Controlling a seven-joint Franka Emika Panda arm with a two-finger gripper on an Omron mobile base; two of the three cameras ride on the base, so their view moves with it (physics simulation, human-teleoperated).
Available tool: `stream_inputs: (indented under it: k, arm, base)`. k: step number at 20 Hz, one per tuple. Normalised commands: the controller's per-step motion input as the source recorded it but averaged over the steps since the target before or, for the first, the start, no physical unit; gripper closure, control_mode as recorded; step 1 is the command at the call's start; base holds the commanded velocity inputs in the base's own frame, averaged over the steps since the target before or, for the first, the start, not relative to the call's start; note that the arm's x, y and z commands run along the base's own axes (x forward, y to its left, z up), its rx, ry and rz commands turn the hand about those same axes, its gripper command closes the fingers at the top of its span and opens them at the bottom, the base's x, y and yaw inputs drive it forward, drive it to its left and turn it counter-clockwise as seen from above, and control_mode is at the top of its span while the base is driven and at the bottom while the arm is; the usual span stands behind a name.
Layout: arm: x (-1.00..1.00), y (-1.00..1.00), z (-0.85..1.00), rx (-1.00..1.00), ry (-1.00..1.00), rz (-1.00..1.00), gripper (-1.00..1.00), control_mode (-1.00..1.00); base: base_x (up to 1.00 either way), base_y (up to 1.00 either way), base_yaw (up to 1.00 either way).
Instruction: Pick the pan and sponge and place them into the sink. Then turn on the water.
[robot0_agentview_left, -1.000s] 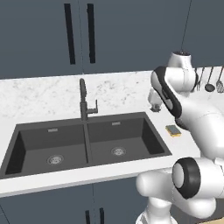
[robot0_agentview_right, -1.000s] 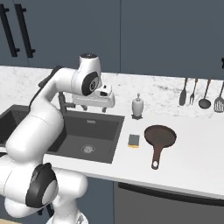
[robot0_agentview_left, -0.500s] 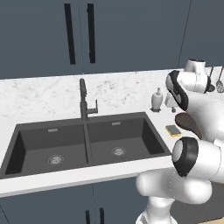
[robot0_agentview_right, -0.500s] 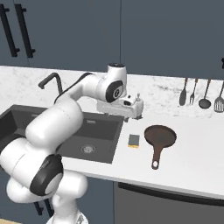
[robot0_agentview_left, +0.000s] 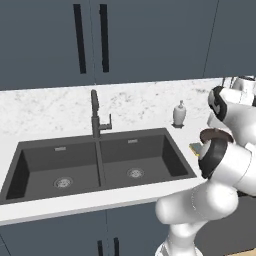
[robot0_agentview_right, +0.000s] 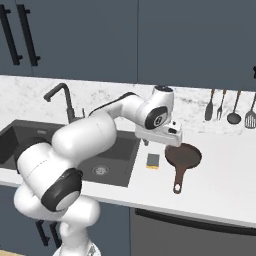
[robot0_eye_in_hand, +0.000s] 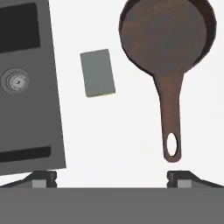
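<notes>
The dark reddish-brown pan (robot0_agentview_right: 186, 155) lies on the white counter right of the sink (robot0_agentview_right: 20, 131), its long handle pointing toward the front edge. The small sponge (robot0_agentview_right: 153, 160) lies flat between the pan and the sink's rim. My gripper (robot0_agentview_right: 159, 142) hovers above them, open and holding nothing. Looking down in the hand view, the pan (robot0_eye_in_hand: 168, 33) is at upper right and its handle runs toward my right fingertip (robot0_eye_in_hand: 181, 177). There the sponge (robot0_eye_in_hand: 97, 72), grey face up, lies left of it, and the sink (robot0_eye_in_hand: 56, 109) and a drain are at the left edge. No water runs.
The tall dark faucet (robot0_agentview_left: 95, 112) stands behind the divider of the double sink (robot0_agentview_left: 105, 138). A white soap dispenser (robot0_agentview_left: 179, 113) stands behind the sink's right corner. Metal utensils (robot0_agentview_right: 233, 107) hang on the wall at the right. The counter's front edge lies just past the pan handle.
The arm has swung right, from beside the faucet over the sink to above the sponge and pan. The gripper has stayed open. Pan and sponge have not moved.
</notes>
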Motion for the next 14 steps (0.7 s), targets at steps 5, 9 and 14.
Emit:
stream_inputs:
  k: [5,9,14]
  arm:
    - [0.0,-0.54,-0.4,-0.09,0.0,0.04,-1.0,-1.0]
    - [0.04,-0.56,-0.37,-0.02,0.0,0.03,-1.0,-1.0]
    - [0.28,-0.51,-0.47,0.0,0.02,0.05,-1.0,-1.0]
  base:
    - [0.0,0.0,0.0]
    - [0.0,0.0,0.0]
    - [0.0,0.0,0.0]
